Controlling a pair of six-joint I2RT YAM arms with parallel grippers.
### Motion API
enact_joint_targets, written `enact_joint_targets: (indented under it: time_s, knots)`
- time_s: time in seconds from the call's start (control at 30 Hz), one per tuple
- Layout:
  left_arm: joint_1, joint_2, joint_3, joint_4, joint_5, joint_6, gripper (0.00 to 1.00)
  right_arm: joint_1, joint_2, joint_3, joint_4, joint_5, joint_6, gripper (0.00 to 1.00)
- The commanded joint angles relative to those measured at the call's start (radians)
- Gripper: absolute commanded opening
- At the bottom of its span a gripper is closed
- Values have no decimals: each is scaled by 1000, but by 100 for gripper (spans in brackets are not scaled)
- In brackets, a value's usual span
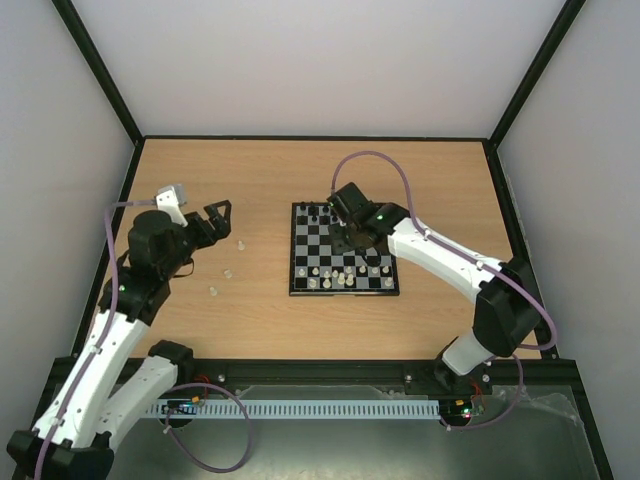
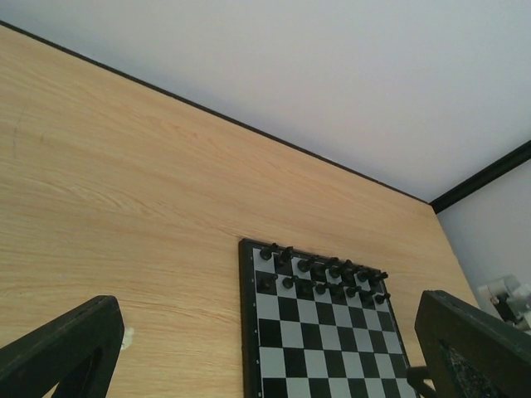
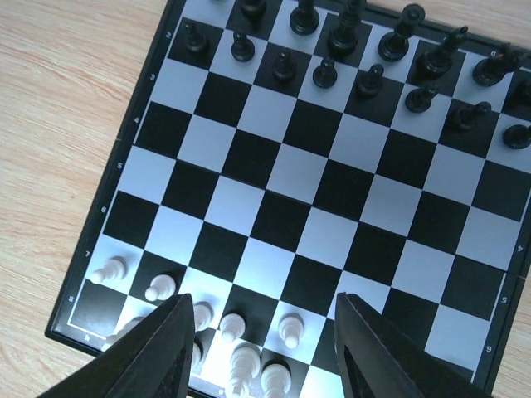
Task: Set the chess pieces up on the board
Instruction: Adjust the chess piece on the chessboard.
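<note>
The board lies mid-table, with black chessmen along its far edge and several white chess pieces along its near edge. Three more white pieces lie loose on the wood left of it. My right gripper hovers over the board, open. Its fingers hang well above the white pawns that stand free on their squares, and nothing is held. My left gripper stays wide open above the table left of the board, empty. One white piece shows beside its left finger.
Black chessmen fill the far two rows of the board. The wooden table is walled by white panels with black frame posts. A cable channel runs along the near edge between the arm bases.
</note>
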Motion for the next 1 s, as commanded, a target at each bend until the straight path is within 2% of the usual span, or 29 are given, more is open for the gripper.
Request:
enact_joint_targets:
  time_s: [0.0, 0.13, 0.33, 0.97]
  knots:
    - [6, 60, 17, 91, 25, -32, 100, -8, -5, -34, -22, -6, 20, 47]
    - [6, 111, -12, 157, 61, -60, 99, -8, 10, -33, -23, -45, 19, 44]
    - [6, 110, -23, 150, 58, -49, 99, -2, 43, -21, -32, -109, 7, 38]
    - [8, 40, -88, 143, 65, -41, 99, 117, 138, 14, -121, -90, 26, 26]
